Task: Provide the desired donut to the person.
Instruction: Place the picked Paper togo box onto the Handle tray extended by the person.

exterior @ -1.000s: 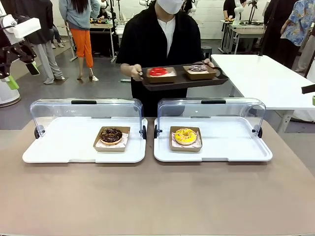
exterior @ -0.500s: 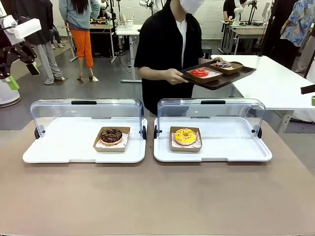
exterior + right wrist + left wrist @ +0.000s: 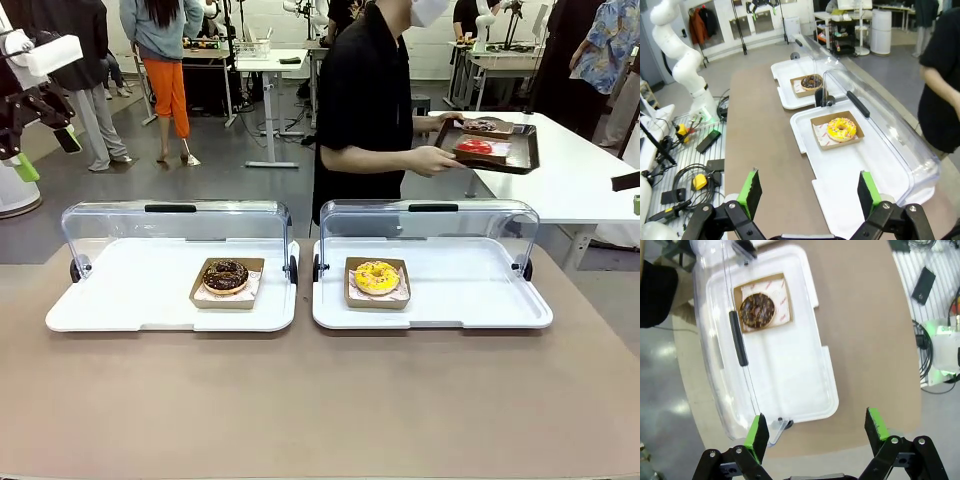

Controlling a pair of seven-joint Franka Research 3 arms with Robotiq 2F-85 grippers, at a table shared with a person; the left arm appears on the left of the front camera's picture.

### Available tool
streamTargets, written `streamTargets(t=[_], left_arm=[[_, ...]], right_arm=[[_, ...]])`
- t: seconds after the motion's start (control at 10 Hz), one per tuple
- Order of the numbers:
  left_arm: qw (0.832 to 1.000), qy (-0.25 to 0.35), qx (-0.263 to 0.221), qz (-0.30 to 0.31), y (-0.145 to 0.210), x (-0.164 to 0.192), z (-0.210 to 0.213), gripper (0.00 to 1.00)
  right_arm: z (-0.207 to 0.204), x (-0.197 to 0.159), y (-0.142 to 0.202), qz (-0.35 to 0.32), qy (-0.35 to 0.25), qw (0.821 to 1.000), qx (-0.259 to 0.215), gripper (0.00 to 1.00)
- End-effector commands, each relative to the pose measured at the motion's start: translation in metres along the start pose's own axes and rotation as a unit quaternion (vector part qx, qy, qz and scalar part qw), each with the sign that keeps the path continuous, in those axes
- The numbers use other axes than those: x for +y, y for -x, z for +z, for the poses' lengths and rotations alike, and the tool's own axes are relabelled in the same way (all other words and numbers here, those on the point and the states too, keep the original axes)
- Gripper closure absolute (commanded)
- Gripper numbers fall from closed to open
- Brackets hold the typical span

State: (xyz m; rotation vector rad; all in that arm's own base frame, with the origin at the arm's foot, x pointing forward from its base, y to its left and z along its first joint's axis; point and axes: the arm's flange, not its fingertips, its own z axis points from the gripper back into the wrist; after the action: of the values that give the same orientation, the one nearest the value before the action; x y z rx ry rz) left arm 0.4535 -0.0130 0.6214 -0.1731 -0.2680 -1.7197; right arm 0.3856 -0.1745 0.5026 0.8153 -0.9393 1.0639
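Observation:
The person (image 3: 370,100) in a black shirt stands at the far side, turned toward picture right, holding a dark tray (image 3: 527,150) with a red donut (image 3: 475,146) and a darker donut (image 3: 482,126). A chocolate donut (image 3: 226,275) (image 3: 757,311) (image 3: 811,81) sits in a paper box in the left white case. In the right case lies a yellow donut (image 3: 377,277) (image 3: 841,129). My left gripper (image 3: 45,150) (image 3: 817,432) hangs open, high off the table's left end. My right gripper (image 3: 809,192) is open above the table's right end, holding nothing.
Each white case (image 3: 120,300) (image 3: 480,300) has its clear lid (image 3: 175,230) (image 3: 430,230) rolled back, black handles on top. A white side table (image 3: 560,185) stands behind at the right. The brown tabletop (image 3: 320,400) stretches in front of the cases. Other people stand farther back.
The person has turned from facing me toward picture right, carrying the dark tray with the two donuts over to the white side table. Neither arm has moved.

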Motion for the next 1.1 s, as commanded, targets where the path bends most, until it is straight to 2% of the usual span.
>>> streamTargets(t=[0.0, 0.1, 0.3, 0.4, 0.8, 1.0], left_arm=[[0.992, 0.019, -0.121, 0.017, 0.045, 0.009, 0.019, 0.0], [0.985, 0.016, -0.168, 0.037, 0.068, -0.003, 0.012, 0.0], [0.958, 0.031, -0.281, 0.054, 0.117, 0.004, 0.007, 0.0], [0.94, 0.021, -0.333, 0.065, 0.141, -0.018, 0.005, 0.0], [0.904, -0.021, -0.412, 0.109, 0.196, -0.083, -0.01, 0.0], [0.904, -0.043, -0.405, 0.133, 0.215, -0.104, -0.035, 0.0]], right_arm=[[-0.001, 0.0, 0.001, -0.001, 0.0, 1.0, -0.001, 0.0], [-0.001, 0.0, 0.001, -0.001, 0.0, 1.0, -0.001, 0.0], [-0.001, 0.0, 0.001, -0.001, 0.0, 1.0, -0.001, 0.0], [-0.001, 0.0, 0.001, -0.001, 0.0, 1.0, -0.001, 0.0], [-0.001, 0.0, 0.001, -0.001, 0.0, 1.0, -0.001, 0.0], [-0.001, 0.0, 0.001, -0.001, 0.0, 1.0, -0.001, 0.0]])
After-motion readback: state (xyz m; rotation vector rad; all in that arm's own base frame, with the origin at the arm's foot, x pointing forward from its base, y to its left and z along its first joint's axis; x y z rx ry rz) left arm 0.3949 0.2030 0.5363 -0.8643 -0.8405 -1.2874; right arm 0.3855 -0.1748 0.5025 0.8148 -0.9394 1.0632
